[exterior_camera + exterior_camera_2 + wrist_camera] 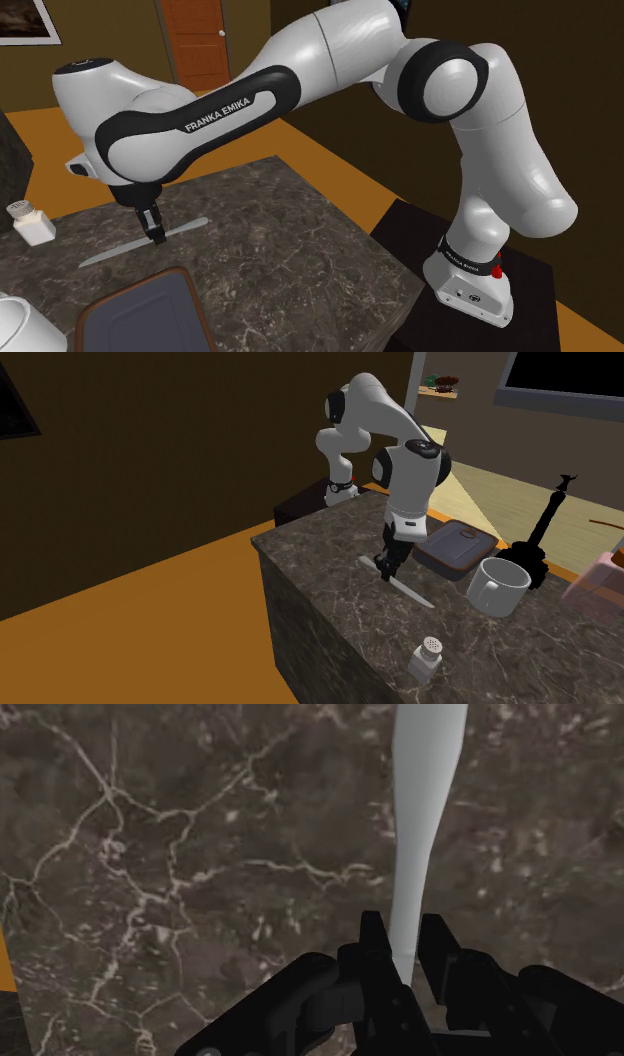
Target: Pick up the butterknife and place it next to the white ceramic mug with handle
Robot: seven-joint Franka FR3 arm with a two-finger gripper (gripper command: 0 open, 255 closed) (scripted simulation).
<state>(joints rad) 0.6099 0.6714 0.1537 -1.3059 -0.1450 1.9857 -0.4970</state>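
now the gripper (405, 949) clasps the pale butterknife (425, 804) at its narrow neck; it lies on the dark veined counter (200, 854)

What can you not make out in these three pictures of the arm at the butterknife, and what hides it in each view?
1. Wrist view: the butterknife runs off the picture's edge at its broad end, and its other end is hidden behind the gripper.
2. Shoulder view: a white rounded thing in the lower-left corner is cut by the edge, so it cannot be identified.
3. Second exterior view: a pinkish thing is cut off by the right edge.
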